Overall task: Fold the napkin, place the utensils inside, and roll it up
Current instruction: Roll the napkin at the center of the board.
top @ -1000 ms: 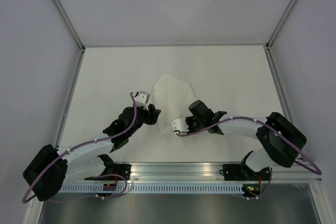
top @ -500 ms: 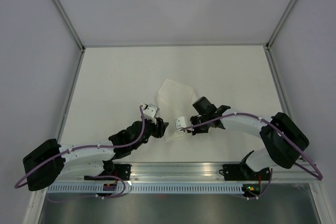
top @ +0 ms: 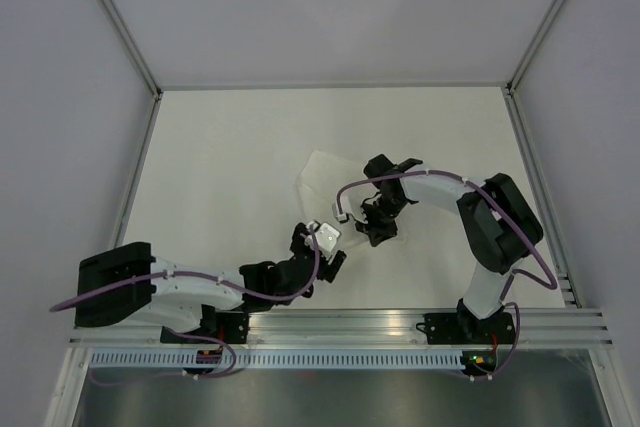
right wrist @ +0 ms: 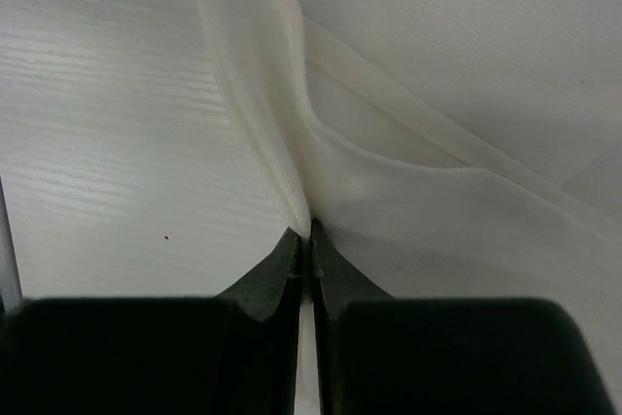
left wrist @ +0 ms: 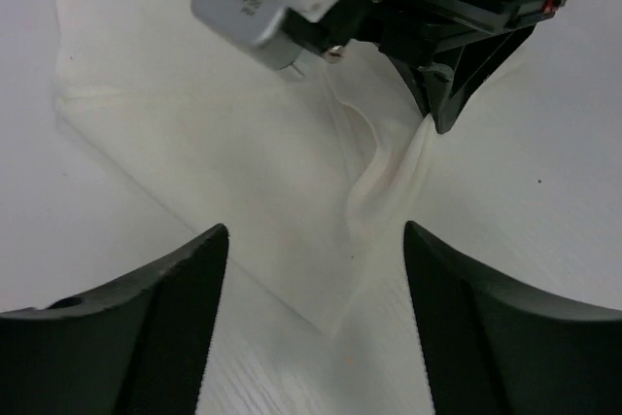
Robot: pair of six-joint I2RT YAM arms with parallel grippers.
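The napkin lies on the table, slightly right of centre, between the two grippers. In the top view its white nearly matches the table surface, so the outline is faint. Both wrists cover its near edge, and its full shape cannot be determined. No view shows whether anything lies between its layers.

In the left wrist view, the napkin is a soft, matte cloth lying mostly flat. A doubled band runs along its far-left edge. A raised, wavy ridge leads to the tips of the right gripper, whose body hides the cloth's upper part.

In the right wrist view, the napkin shows a fine weave and overlapping layers with soft creases. The table shows a fine, wood-like grain.

The right gripper has black, tapered jaws pressed together, clamped on a pinched-up fold of the napkin. In the top view it sits at the napkin's near-right side.

The left gripper has black, rounded jaws standing wide apart and gripping nothing, with the napkin's near corner lying between and beyond them. In the top view the left gripper is hard to make out below its white wrist module.
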